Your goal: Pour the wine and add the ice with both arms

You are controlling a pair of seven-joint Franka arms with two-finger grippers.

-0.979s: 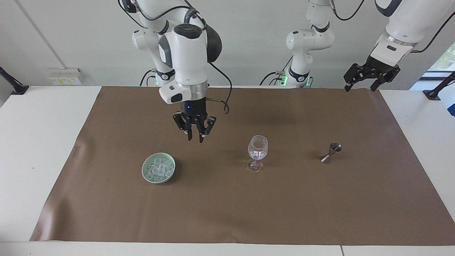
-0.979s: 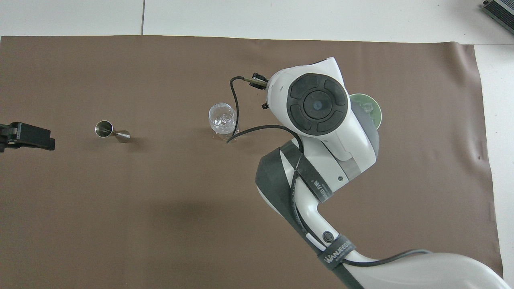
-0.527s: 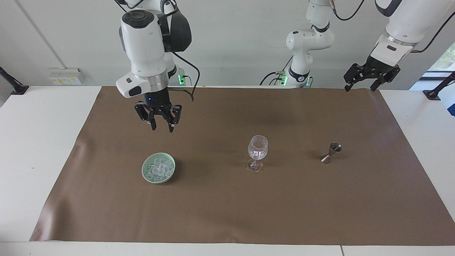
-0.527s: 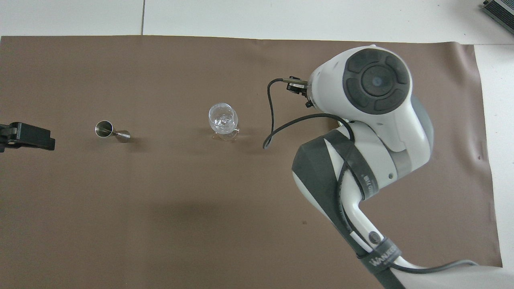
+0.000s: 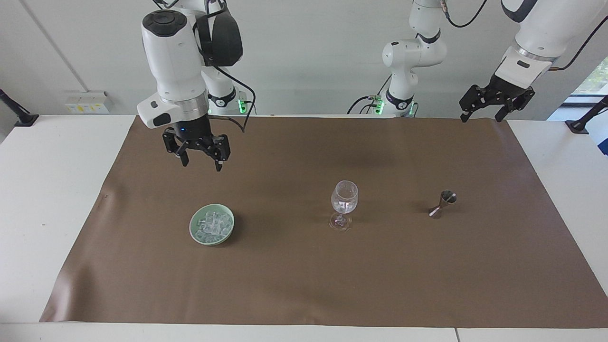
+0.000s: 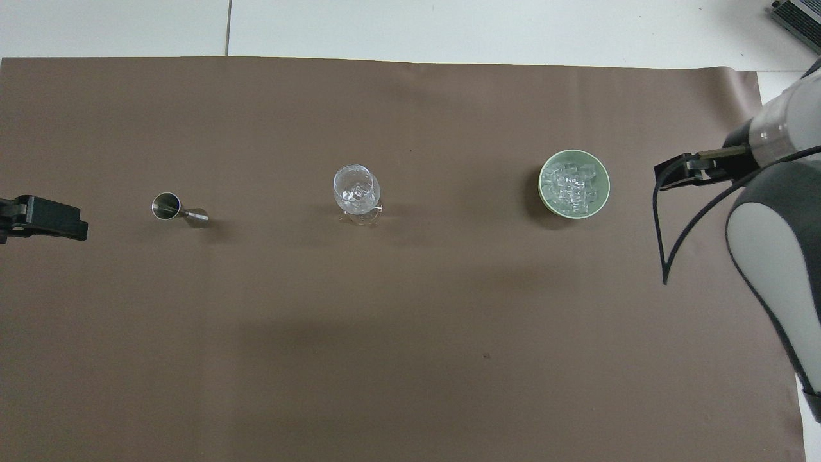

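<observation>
R gripper (image 5: 199, 160) hangs in the air w/ fingers spread wide, holding nothing, over the brown mat (image 5: 304, 266) toward the R arm's end of the table. L gripper (image 5: 489, 111) waits raised over the mat's edge at the L arm's end, fingers also apart, empty; in the overhead view only a black tip of it (image 6: 42, 217) shows at the frame edge.

Landmark: the wine glass (image 5: 344, 204), upright at about mid-mat. All places below are relative to it.

Surface & room: the mat covers most of a white table (image 5: 42, 199); a pale wall runs along the robots' end, w/ a window corner by the L arm's end.

Containers: a small green bowl (image 5: 212, 224) sits well apart from the glass toward the R arm's end, a bit farther from the robots. The ice (image 5: 213, 225) fills it as a clear heap. The glass itself holds a few clear chunks in its bowl. A small metal jigger (image 5: 442, 204) stands toward the L arm's end, about level w/ the glass; its contents can't be made out.

Hidden/cut off: in the overhead view the R arm (image 6: 779, 212) is cut by the frame edge but its gripper is in sight.
</observation>
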